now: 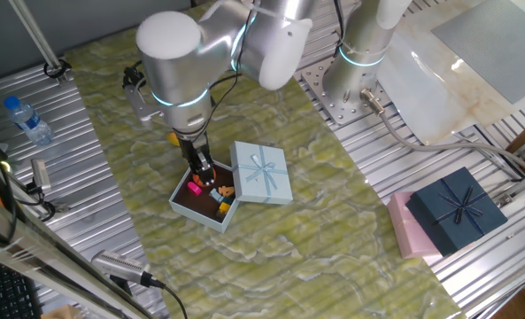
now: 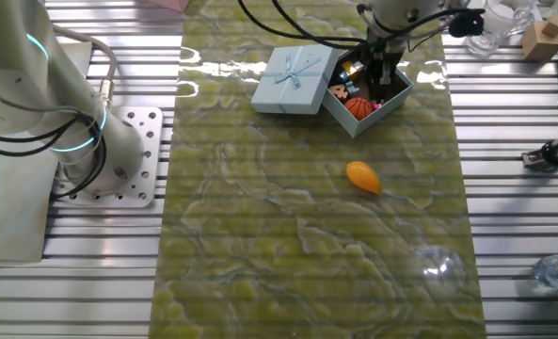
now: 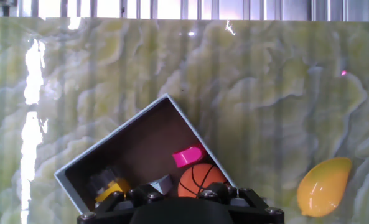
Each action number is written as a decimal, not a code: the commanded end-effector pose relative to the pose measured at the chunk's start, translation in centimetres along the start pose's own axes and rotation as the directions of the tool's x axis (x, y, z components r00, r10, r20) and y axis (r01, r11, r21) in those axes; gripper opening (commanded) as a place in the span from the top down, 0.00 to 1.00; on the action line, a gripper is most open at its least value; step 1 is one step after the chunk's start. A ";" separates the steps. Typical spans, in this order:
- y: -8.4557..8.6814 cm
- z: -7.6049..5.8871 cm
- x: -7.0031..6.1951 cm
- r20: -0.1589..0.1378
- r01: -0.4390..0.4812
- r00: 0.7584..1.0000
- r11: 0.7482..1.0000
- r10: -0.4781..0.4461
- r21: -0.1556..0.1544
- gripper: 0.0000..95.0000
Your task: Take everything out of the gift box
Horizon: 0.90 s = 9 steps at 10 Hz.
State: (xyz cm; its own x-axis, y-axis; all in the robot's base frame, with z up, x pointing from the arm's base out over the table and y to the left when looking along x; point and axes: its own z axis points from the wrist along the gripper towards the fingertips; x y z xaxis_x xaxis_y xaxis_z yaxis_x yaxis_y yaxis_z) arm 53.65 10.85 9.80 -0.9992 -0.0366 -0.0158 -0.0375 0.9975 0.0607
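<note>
Green-and-yellow marbled cloth covers the bench [image 1: 333, 230], and the robot arm [image 1: 178, 62] leans over it from the upper left of one fixed view, its hand pointing straight down above the gift box [image 1: 187, 206]. That pale-blue box, brown inside, sits a little left of centre there, open, with its bowed lid [image 1: 262, 172] lying flat and touching its upper right side. Off at the right edge a dark navy box [image 1: 455, 209] rests on a pink one [image 1: 405, 232]; neither is part of the job.

One piece is already out: the yellow-orange mango [image 2: 363, 176] lies on the cloth below the box in the other fixed view, well apart from it. Inside the box remain the orange basketball [image 3: 200, 179], a magenta piece [image 3: 189, 155] just above it, and a yellow bit [image 3: 112, 188] toward the lower left corner, beside something grey I can't make out.

The gripper [image 2: 380, 83] is still above these, so I'd judge the emptying is partly done and another pick is in hand. Whether the fingers are spread or pinching something I cannot tell; the hand view hides their tips and both fixed views are too small.

Next, I'd think, it needs a firm hold on one toy, likely the ball nearest it, then a lift clear of the wall.
</note>
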 end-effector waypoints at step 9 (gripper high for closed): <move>0.6 2.2 1.0 0.000 -0.016 1.000 0.996 0.016 0.092 0.40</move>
State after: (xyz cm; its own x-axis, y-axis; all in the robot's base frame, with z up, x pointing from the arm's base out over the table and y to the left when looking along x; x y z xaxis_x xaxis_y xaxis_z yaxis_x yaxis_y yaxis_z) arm 52.55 11.52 7.50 -0.9996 -0.0225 -0.0143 -0.0220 0.9992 -0.0341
